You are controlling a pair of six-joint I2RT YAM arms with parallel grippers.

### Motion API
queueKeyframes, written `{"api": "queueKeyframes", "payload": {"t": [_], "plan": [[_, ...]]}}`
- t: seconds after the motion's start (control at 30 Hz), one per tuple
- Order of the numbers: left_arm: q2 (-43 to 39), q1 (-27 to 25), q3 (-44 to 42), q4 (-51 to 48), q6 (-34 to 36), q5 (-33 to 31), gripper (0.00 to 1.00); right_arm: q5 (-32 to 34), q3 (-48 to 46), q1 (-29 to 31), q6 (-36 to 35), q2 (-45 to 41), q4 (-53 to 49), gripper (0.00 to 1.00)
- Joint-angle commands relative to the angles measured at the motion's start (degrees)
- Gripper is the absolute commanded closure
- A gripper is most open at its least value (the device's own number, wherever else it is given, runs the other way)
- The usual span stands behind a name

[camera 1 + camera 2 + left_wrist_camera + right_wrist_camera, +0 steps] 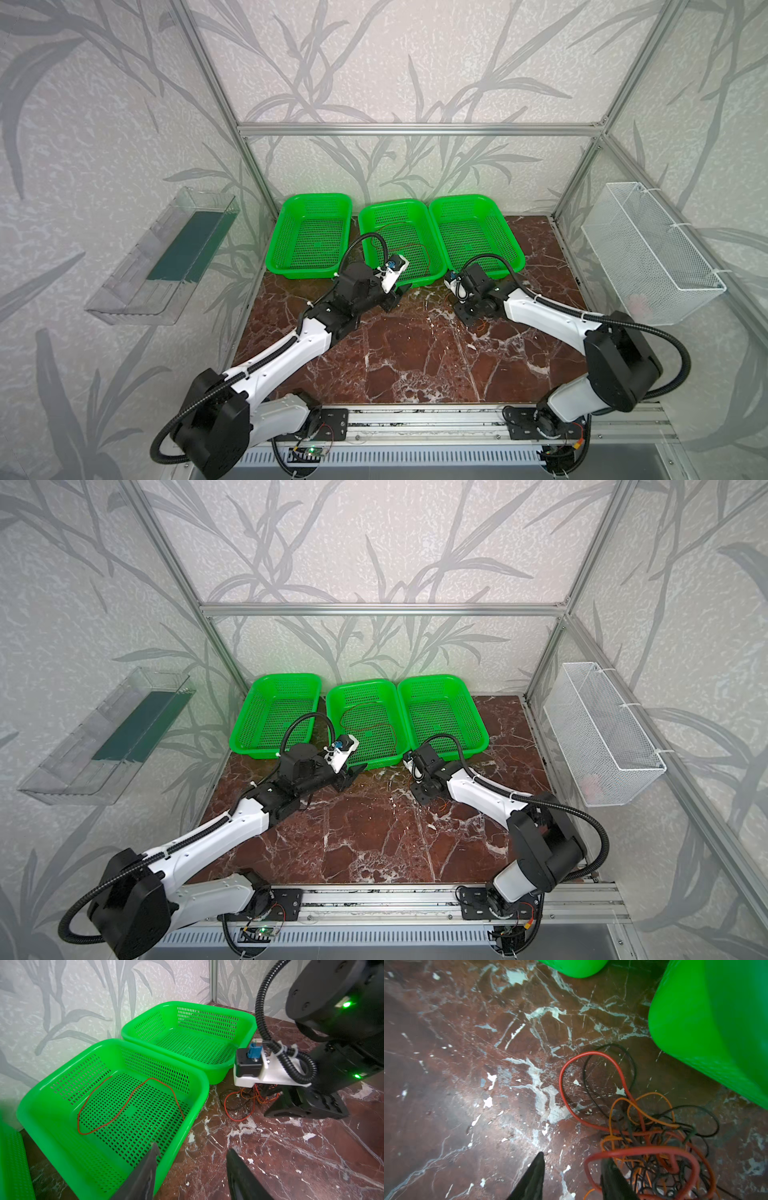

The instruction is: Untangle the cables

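Left gripper (193, 1148): was spread, empty, near the middle basket (62, 1147).
Right gripper (573, 1156): was spread, one finger poking into tangled cables (654, 1147).
Middle basket: held one red cable (151, 1078).

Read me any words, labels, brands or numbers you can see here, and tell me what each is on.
None can be read.
The green baskets, white wire basket and marble table show no lettering.
The small circuit board at the front is too small to read.
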Motion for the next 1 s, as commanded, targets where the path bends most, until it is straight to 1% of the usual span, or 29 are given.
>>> {"api": "queueKeyframes", "payload": {"t": [0.0, 0.07, 0.13, 0.17, 0.27, 0.33, 0.43, 0.53, 0.7, 0.87, 0.97], "plan": [[-2.2, -0.73, -1.25, -1.21, 1.46, -0.46, 0.44, 3.9, 1.55, 0.96, -1.47, 0.2, -0.2, 0.67], [-2.38, -1.04, -1.97, -1.5, 2.17, 0.17, 0.44, 2.89, 1.51, 1.01, -2.38, -0.87, -0.29, 0.81], [-2.06, -1.35, -2.83, -1.69, 3.37, 2.23, 0.44, -0.04, 1.19, 1.21, -3.52, -3.83, -0.23, 0.97], [-1.75, -1.65, -3.11, -1.8, 3.94, 2.94, 0.45, -0.94, 0.96, 1.35, -3.69, -5.34, -0.14, 1.0], [-0.43, -2.63, -3.41, -2.26, 4.94, 4.17, 0.45, -5.18, 0.46, 1.31, -4.73, -10.89, -0.13, 1.0], [0.39, -3.1, -3.96, -1.01, 5.03, 4.92, 0.45, -9.99, -0.25, 1.32, -6.15, -14.42, 0.45, 1.0], [1.12, -3.77, -4.81, 0.76, 5.12, 5.63, 0.45, -14.39, -1.43, 1.31, -7.1, -17.98, 1.37, 1.0], [1.81, -4.49, -5.0, 0.72, 5.98, 5.86, 0.45, -17.19, -2.08, 1.31, -7.55, -20.44, 1.25, 1.0], [3.61, -6.4, -5.43, 1.08, 8.02, 6.7, 0.45, -18.11, -2.98, 1.23, -7.43, -23.37, 1.94, 1.0], [7.98, -7.85, -4.27, 0.44, 10.55, 7.56, 0.44, -18.73, -2.28, 1.24, -7.25, -23.62, 2.0, 1.0], [11.19, -8.45, -3.78, 0.09, 13.38, 8.53, 0.45, -18.47, -2.35, 1.23, -7.08, -23.55, 2.11, 1.0]]}}
